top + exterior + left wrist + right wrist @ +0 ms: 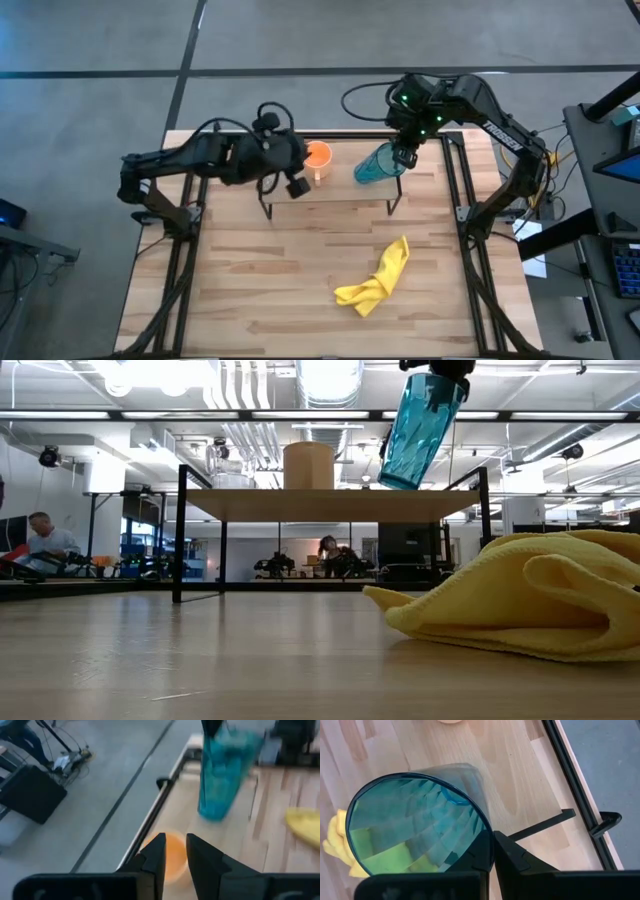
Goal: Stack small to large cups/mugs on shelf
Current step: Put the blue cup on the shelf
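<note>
The orange mug stands upright on the shelf, toward its left end; it also shows in the low view. My left gripper hovers well above the mug with a narrow gap between its fingers. It does not touch the mug. My right gripper is shut on the teal tumbler over the shelf's right end. The small clear glass cup shows on the shelf's left end, left of the mug. My right gripper pinches the tumbler's rim, one finger inside the mouth and one outside. The fingers come from above, slanting down. The tumbler hangs tilted, mouth up toward the gripper, its base just over the shelf board.
A crumpled yellow cloth lies on the tabletop in front of the shelf, toward the right; it fills the low view's right side. Black frame rails run along both table sides. People show in the room beyond.
</note>
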Controlling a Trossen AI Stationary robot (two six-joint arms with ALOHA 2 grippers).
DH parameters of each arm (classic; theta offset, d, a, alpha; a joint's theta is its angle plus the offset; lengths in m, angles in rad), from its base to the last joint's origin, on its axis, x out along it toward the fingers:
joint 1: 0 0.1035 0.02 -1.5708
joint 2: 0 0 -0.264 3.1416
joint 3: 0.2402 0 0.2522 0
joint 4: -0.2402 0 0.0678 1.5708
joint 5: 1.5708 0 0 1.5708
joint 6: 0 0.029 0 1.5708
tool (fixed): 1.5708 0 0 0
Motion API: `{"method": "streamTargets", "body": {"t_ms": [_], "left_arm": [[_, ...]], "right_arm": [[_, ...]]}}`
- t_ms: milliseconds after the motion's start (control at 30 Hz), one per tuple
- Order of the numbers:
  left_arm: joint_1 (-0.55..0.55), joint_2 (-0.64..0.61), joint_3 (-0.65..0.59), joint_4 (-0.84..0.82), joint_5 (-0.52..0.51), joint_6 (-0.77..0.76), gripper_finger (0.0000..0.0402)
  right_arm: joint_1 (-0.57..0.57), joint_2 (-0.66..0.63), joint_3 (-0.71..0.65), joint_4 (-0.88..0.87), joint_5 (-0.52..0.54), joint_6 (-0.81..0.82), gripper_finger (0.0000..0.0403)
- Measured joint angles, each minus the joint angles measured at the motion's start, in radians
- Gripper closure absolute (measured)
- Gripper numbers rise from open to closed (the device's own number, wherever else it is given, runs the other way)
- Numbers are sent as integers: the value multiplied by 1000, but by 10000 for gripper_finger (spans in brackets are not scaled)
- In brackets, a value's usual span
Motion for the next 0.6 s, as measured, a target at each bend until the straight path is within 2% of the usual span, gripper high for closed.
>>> {"method": "streamTargets", "body": {"t_ms": [200,300,433,533,600], "left_arm": [[54,1,-123,306,26,5,325],[82,1,-166,355,67,-1,344],[108,0,-241,419,112,-3,390],[115,2,-292,539,144,-2,396],[125,1,-313,627,227,-3,396]], "right_arm": [[0,0,0,0,0,0,394],[0,0,0,0,0,0,394],[0,-1,0,0,0,-5,394],[0,-1,0,0,0,-5,394],[0,-1,0,0,0,-5,394]]}}
